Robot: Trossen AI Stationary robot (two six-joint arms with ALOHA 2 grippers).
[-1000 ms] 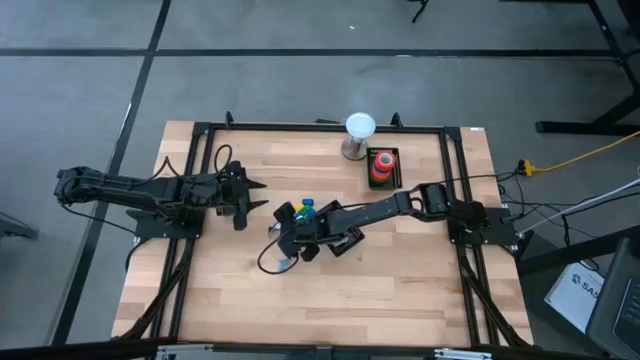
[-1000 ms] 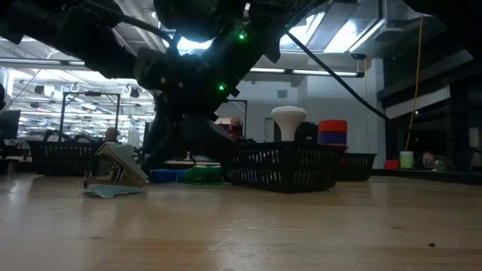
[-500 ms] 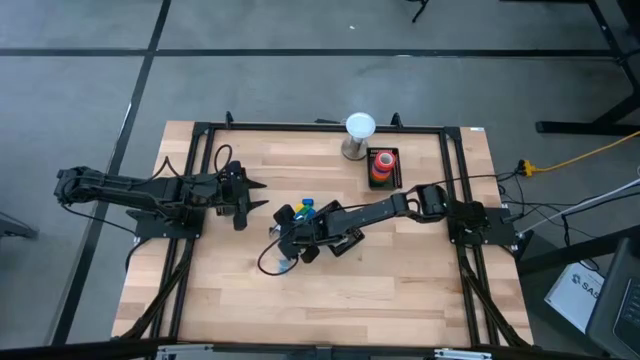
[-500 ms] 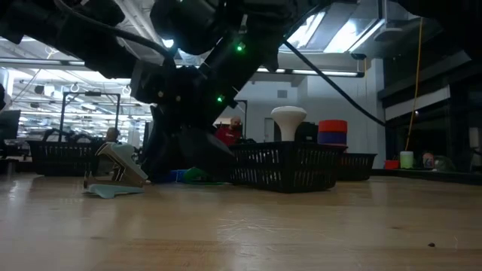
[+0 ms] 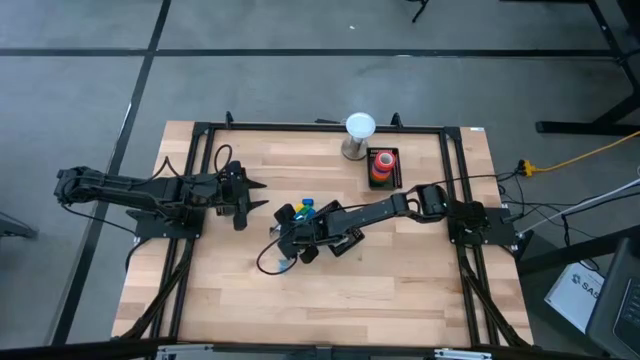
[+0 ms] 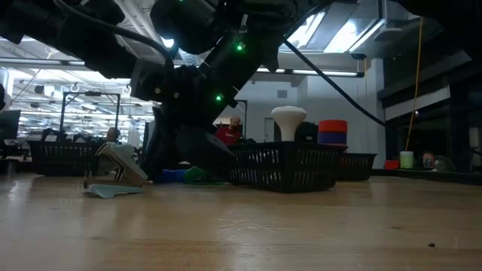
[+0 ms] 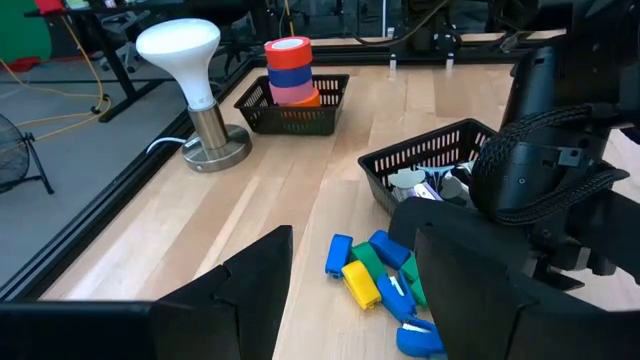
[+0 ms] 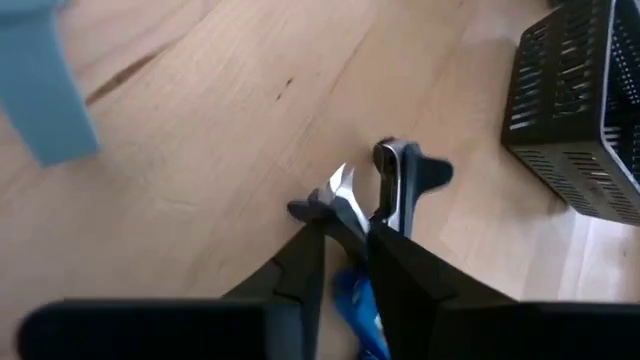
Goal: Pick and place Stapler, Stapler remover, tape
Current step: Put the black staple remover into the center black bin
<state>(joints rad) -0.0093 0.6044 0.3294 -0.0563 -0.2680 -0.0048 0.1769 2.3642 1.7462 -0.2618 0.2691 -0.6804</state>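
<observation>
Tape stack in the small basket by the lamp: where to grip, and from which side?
Take the top red roll across its outer rim, coming straight down. The rolls lie flat in one stack and the top one stands above the basket walls, so its sides are free. The walls would likely block a low sideways approach.

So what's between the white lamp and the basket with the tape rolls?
Nothing: in the left wrist view, bare wooden table separates the white mushroom-shaped lamp from the small black mesh basket of coloured tape rolls.

Evenly lit from overhead, with soft shadows on the tabletop. Backlit at table height by bright ceiling lights, leaving silhouettes. Blurred nearest the wrist lenses.
</observation>
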